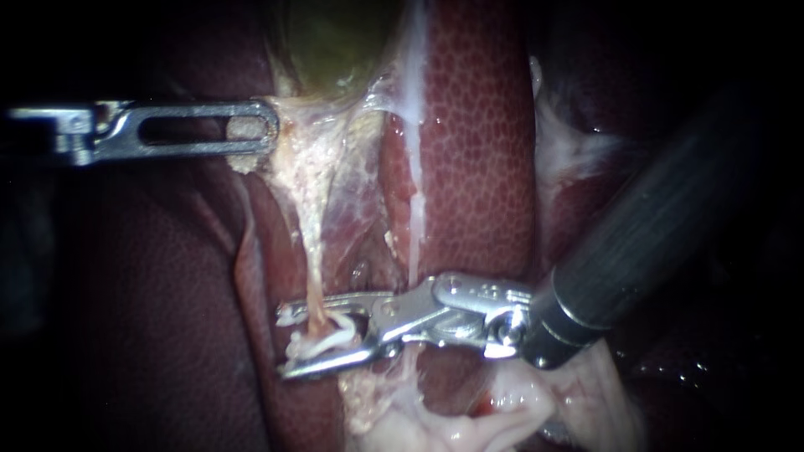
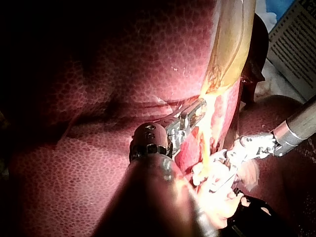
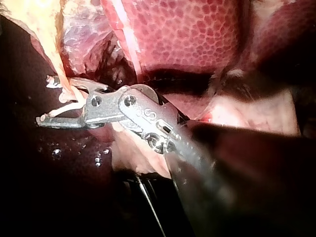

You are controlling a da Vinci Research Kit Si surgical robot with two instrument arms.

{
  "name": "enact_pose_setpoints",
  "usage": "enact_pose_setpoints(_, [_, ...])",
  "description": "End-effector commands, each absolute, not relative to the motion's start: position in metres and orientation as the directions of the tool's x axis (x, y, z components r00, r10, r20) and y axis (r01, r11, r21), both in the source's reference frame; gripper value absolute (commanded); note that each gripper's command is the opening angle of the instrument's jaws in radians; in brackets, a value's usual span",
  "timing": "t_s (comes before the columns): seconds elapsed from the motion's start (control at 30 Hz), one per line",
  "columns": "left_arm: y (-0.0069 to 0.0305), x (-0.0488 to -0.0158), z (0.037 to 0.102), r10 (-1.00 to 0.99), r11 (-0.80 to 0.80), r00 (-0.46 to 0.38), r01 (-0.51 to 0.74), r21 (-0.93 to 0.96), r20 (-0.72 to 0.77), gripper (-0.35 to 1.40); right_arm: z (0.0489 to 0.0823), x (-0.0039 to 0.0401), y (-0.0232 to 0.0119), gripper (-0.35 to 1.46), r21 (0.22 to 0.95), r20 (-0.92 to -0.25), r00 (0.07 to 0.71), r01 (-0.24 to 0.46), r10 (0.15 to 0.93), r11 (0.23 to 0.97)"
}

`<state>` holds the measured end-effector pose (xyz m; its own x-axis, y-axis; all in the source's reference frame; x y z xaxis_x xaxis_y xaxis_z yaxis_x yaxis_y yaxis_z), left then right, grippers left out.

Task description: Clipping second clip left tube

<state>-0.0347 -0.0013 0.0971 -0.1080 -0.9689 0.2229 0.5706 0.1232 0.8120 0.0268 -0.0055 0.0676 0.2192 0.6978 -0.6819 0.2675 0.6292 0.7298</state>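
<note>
Left tube (image 1: 312,259) stands taut between the part-open jaws of the right instrument (image 1: 286,343), which carry a white clip (image 1: 331,339). Left instrument (image 1: 264,130) grips tissue (image 1: 293,138) above. Closing squarely, with the clip spanning the tube, looks wisest.

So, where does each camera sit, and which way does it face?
Endoscope view: close to the tissue, facing the dark red mottled liver; left instrument comes in from the left, shut on pale tissue, right instrument from the right.
Left wrist view: on the left arm, looking down its own dark shaft at the thin pale tube.
Right wrist view: on the right arm, looking along its shaft; jaws hold a white plastic clip.
All three share the tube and right instrument.
</note>
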Motion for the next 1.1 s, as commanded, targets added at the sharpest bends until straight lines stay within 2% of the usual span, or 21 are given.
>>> enact_pose_setpoints(0.03, [-0.0013,-0.0347,0.0971,-0.969,0.123,-0.108,0.57,0.812,0.223,-0.35,0.0678,0.0268,-0.0056,0.42,0.729,-0.683,0.219,0.268,0.696,0.631])
enact_pose_setpoints(0.6, [-0.0014,-0.0346,0.097,-0.969,0.123,-0.108,0.57,0.812,0.223,-0.35,0.0686,0.0269,-0.0062,0.39,0.737,-0.674,0.225,0.265,0.703,0.622])
enact_pose_setpoints(1.1, [-0.0013,-0.0346,0.097,-0.969,0.123,-0.108,0.57,0.812,0.223,-0.35,0.0696,0.0262,-0.0056,-0.24,0.749,-0.661,0.23,0.264,0.714,0.608])
